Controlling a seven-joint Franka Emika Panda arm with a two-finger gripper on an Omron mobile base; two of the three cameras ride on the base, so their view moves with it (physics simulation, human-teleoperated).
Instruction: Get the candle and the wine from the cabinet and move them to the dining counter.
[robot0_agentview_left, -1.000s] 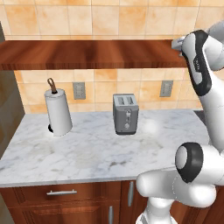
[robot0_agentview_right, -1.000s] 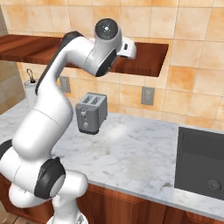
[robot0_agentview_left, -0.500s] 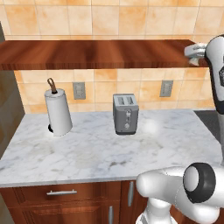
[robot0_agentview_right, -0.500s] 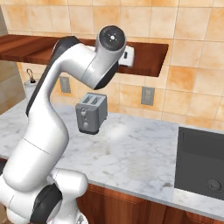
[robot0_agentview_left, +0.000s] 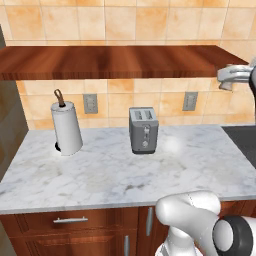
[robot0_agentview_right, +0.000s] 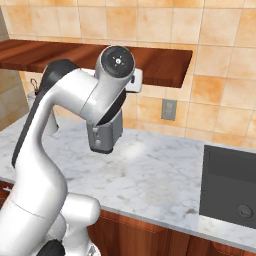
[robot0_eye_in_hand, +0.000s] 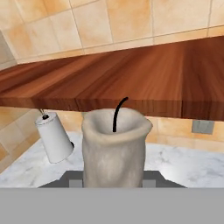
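Candle (robot0_eye_in_hand: 113, 151) in hand: the pale grey-beige wax cylinder, its thin black wick curling up from a hollowed top, stands upright at the lower centre of the hand view, clamped in the gripper (robot0_eye_in_hand: 113, 181), whose dark finger tips close against its base on either side. Behind it, the cabinet (robot0_eye_in_hand: 131, 83), a thick reddish-brown plank shelf, runs across the middle of that frame under orange-beige wall tiles, with a white paper towel roll (robot0_eye_in_hand: 53, 136) at lower left and a wall outlet (robot0_eye_in_hand: 203, 126) at right, just below the shelf.

From the left base view, the shelf (robot0_agentview_left: 115, 61) spans the upper part of the frame, and the white wrist of the arm (robot0_agentview_left: 235, 75) juts in at the right edge, level with the shelf's end. Below, on the marble worktop (robot0_agentview_left: 125, 170), the paper towel roll (robot0_agentview_left: 66, 127) stands at left and a grey toaster (robot0_agentview_left: 144, 130) at centre, well apart from each other.

From the right base view, the arm (robot0_agentview_right: 80, 100) arches through the left half of the frame, its round dark-capped joint in front of the shelf (robot0_agentview_right: 160, 62) and partly covering the toaster (robot0_agentview_right: 105, 135). A dark sink (robot0_agentview_right: 231, 187) is set into the worktop at lower right.
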